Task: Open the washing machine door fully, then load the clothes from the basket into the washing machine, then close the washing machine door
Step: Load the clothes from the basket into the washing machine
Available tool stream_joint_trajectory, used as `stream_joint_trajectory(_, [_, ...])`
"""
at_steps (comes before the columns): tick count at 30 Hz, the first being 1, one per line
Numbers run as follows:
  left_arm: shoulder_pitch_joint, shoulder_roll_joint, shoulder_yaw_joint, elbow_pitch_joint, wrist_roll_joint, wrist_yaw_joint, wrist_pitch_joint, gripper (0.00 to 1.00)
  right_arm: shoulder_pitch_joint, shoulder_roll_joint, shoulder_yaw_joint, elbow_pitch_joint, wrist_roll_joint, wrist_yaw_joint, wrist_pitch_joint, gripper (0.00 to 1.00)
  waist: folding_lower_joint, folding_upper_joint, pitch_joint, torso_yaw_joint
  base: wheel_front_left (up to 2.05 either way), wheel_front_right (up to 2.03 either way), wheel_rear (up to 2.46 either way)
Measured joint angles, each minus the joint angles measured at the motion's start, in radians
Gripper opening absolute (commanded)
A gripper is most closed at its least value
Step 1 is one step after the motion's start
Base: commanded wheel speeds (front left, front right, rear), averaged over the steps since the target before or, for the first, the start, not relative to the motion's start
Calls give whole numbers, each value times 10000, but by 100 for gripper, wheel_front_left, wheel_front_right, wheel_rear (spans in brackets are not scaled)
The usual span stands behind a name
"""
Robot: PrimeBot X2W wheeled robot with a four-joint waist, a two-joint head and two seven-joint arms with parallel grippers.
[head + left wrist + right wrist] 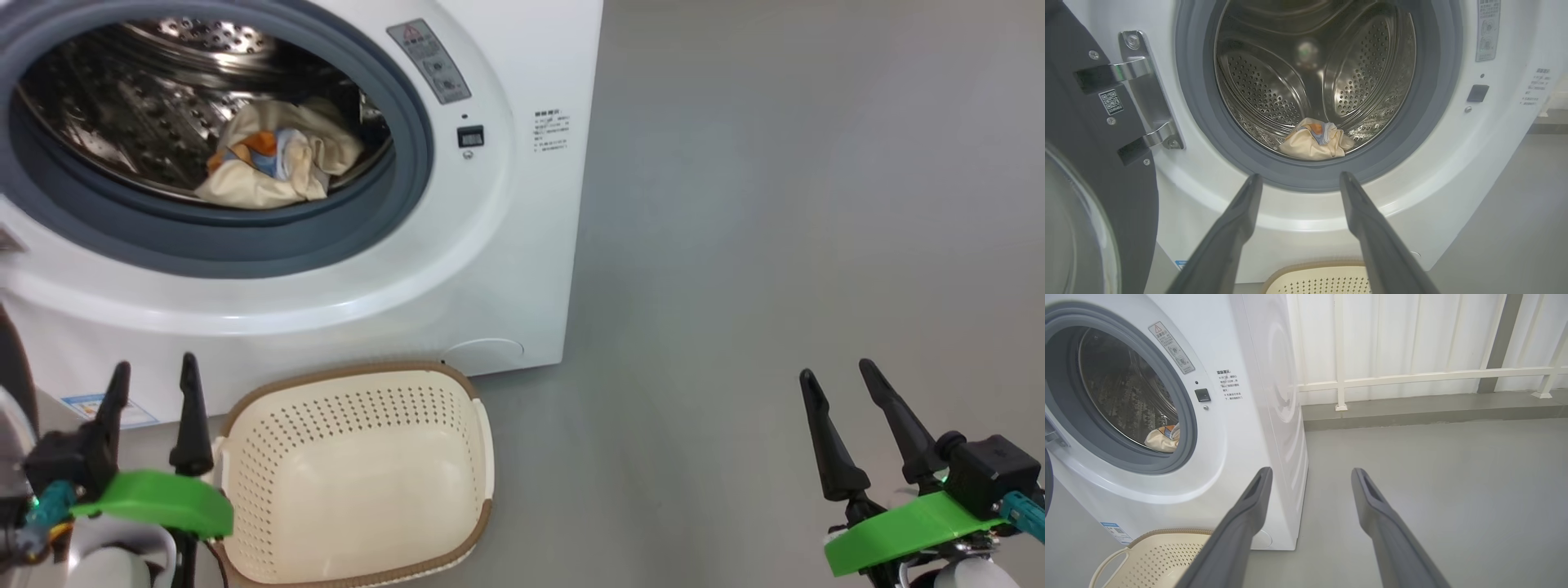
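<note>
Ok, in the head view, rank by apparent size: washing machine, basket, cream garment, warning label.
1. washing machine
2. basket
3. cream garment
4. warning label
The basket is nearer the camera, which flatters it.

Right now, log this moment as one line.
door open | cream clothes in drum | basket empty | left pincer open, free | right pincer open, free | next: close door

Grey floor, white railing

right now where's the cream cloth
In the head view the cream cloth lies at the upper left, on the bottom of the drum just behind the gasket. The basket stands on the floor below the opening.
</note>
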State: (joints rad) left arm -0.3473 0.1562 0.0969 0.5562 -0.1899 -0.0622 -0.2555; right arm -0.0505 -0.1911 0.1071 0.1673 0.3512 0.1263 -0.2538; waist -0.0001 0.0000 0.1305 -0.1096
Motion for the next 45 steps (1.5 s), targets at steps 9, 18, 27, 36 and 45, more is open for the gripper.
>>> stream_joint_trajectory(9, [1303,-364,188,-924,171,-90,0,100,556,-71,-161,-6,2,0,0,100,0,0,-573,235,0,0,0])
stream_joint_trajectory(18, [2346,-589,449,-1634,257,-90,0,100,857,-119,-247,-13,2,0,0,100,0,0,-922,347,0,0,0])
stream_joint_trajectory(27, [2921,-777,637,-2057,259,-165,2,100,1054,-123,-403,-63,2,0,0,100,0,0,-1104,427,0,0,0])
stream_joint_trajectory(36, [2962,-811,752,-2224,426,-221,2,100,1059,-121,-412,-100,2,0,0,100,0,0,-1161,382,0,0,0])
stream_joint_trajectory(45, [2962,-874,825,-2224,433,-311,2,100,1060,-119,-416,-105,2,0,0,100,1,0,-1171,382,0,0,0])
